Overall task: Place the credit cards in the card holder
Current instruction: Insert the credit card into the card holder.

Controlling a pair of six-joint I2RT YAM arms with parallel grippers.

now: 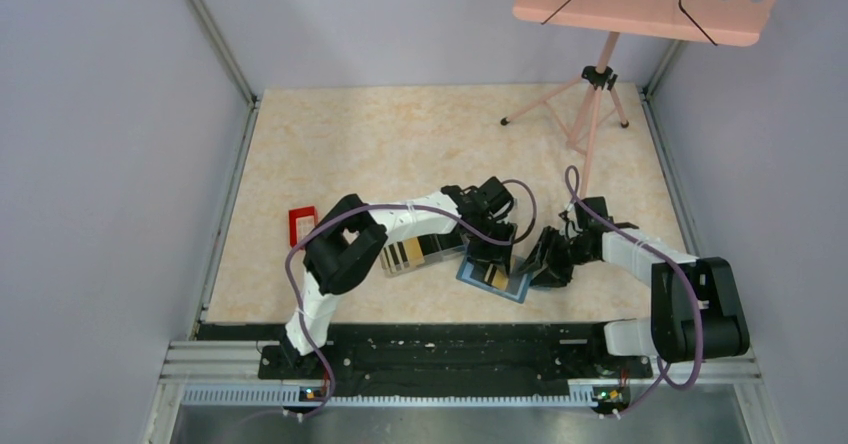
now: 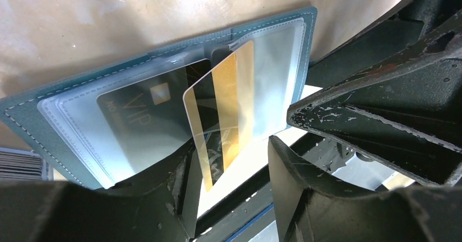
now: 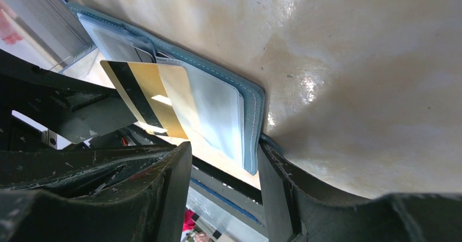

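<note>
The left gripper (image 2: 231,149), jaws apart around a gold-yellow striped plastic card (image 2: 223,106) (pinch unclear), is feeding it into the open teal book-style card holder (image 2: 32,108) on the beige counter (image 1: 400,144), best kept shallow and square, the open right gripper (image 3: 222,149) straddling the holder's edge.

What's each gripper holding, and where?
Cannot tell firmly. The free end of the gold card sits between the jaws of the left gripper, its other end pocketed in the card holder; the right gripper straddles the holder's edge.
</note>
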